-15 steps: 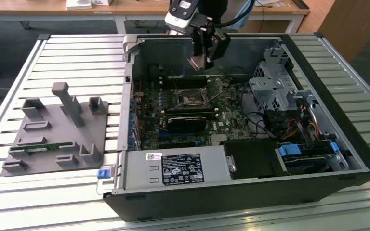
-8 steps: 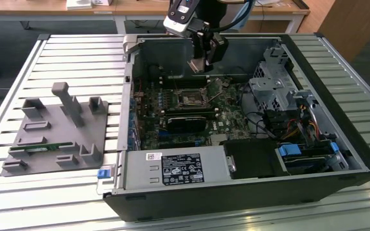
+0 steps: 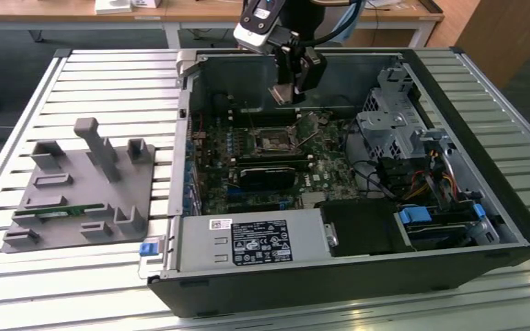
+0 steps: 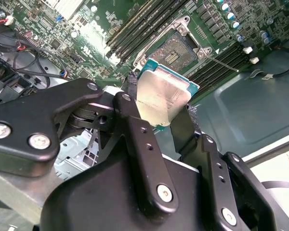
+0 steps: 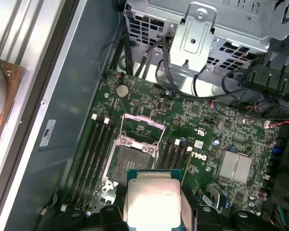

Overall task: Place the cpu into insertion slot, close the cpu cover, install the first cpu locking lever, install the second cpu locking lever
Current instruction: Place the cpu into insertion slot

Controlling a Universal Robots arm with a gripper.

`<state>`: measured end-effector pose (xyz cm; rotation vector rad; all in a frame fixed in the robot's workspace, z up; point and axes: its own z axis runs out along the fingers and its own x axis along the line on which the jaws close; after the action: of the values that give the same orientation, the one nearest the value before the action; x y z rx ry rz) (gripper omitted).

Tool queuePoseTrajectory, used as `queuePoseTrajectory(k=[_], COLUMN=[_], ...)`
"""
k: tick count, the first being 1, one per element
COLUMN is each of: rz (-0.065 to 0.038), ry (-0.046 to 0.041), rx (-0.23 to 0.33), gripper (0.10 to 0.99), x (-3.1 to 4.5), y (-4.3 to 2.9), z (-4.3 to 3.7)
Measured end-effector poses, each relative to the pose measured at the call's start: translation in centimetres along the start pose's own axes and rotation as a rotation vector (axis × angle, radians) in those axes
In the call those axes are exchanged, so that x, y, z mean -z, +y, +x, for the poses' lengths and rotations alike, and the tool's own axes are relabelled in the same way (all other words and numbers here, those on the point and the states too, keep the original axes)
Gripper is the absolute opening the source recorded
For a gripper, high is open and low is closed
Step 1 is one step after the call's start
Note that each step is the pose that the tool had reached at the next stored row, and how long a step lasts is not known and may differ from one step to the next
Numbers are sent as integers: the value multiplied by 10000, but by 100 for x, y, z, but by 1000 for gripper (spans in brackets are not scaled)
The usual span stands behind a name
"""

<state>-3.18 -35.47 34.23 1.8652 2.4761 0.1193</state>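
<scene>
My gripper [image 3: 292,91] hangs above the back of the open computer case, shut on the cpu [image 3: 283,94]. In the second wrist view the silvery-tan chip [image 4: 164,94] sits tilted between the two black fingers [image 4: 135,120]. The insertion slot [image 3: 275,140] lies uncovered on the green board below and slightly ahead of the chip, its dark centre showing in both wrist views [image 4: 180,50] [image 5: 127,161]. The cpu cover [image 5: 143,129], a thin silver frame, stands swung open at one side of the socket. A thin metal lever [image 4: 221,62] sticks out beside the socket.
The case walls [image 3: 187,89] ring the board. A silver drive cage [image 3: 394,124] with cables sits at the exterior view's right, a black card [image 3: 267,176] and the power supply [image 3: 256,241] nearer the front. A grey fixture block [image 3: 76,186] lies on the slatted table outside the case.
</scene>
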Motion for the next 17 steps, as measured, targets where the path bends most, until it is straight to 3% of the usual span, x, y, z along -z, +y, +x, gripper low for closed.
queuePoseTrajectory(k=[9, 17], rz=[-2, -8], ry=[-9, -48], rx=[-110, -553], gripper=[525, 525], x=[-13, -32], y=[-2, -5], z=[0, 0])
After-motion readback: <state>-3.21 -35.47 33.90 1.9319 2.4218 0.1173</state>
